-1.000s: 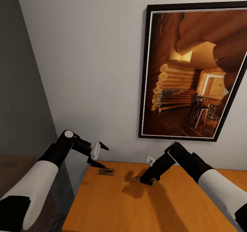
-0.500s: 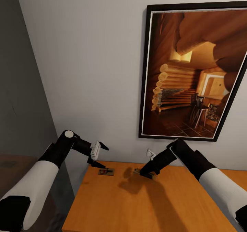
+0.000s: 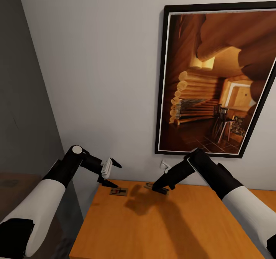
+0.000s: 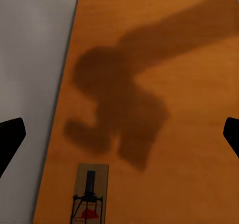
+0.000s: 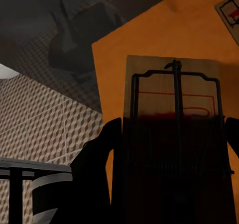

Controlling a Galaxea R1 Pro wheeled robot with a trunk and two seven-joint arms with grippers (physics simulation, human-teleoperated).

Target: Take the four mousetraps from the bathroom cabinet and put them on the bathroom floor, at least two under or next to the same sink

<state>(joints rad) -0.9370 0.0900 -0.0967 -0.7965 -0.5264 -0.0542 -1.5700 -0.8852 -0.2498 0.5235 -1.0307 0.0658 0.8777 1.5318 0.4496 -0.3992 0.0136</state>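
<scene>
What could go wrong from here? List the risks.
1. The right gripper pinches its mousetrap by its sides near the middle, a smaller part of the board sticking out past the jaws, so it could tilt or slip during the carry.
2. The open left gripper hovers by the second mousetrap, which lies near the edge of the cabinet; a clumsy approach might nudge it off.

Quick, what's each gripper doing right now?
Left gripper: open, empty, above a mousetrap on the cabinet.
Right gripper: shut on a mousetrap.
</scene>
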